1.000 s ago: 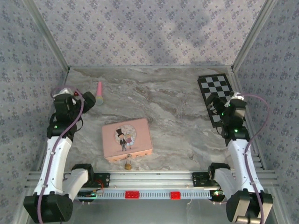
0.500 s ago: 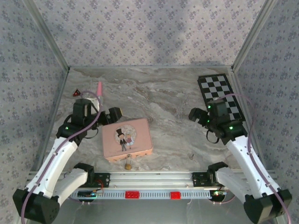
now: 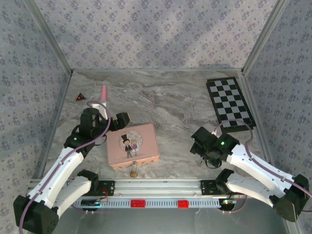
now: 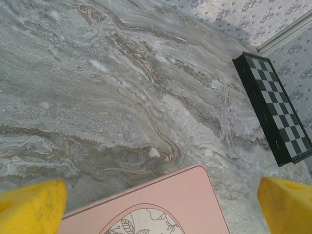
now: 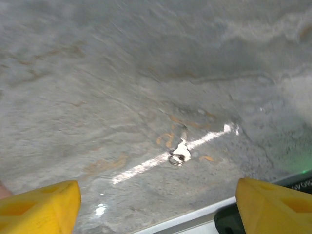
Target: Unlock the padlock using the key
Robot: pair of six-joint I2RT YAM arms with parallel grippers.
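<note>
Left end effector [image 4: 158,207] hangs with yellow fingers [image 4: 31,207] spread wide over the far edge of the pink tin [image 3: 132,145]; right end effector [image 5: 156,202], slightly less spread, hovers over a small glinting key [image 5: 179,154] on bare marble worktop [image 3: 175,102]; brass padlock [image 3: 133,170], tiny and thin-shackled, lies just beside the tin's near edge; chequered board [image 3: 229,102] occupies the far right corner.

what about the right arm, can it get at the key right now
Likely yes: the key lies alone on the bare table just ahead of the right arm's open jaws, nothing between.
</note>
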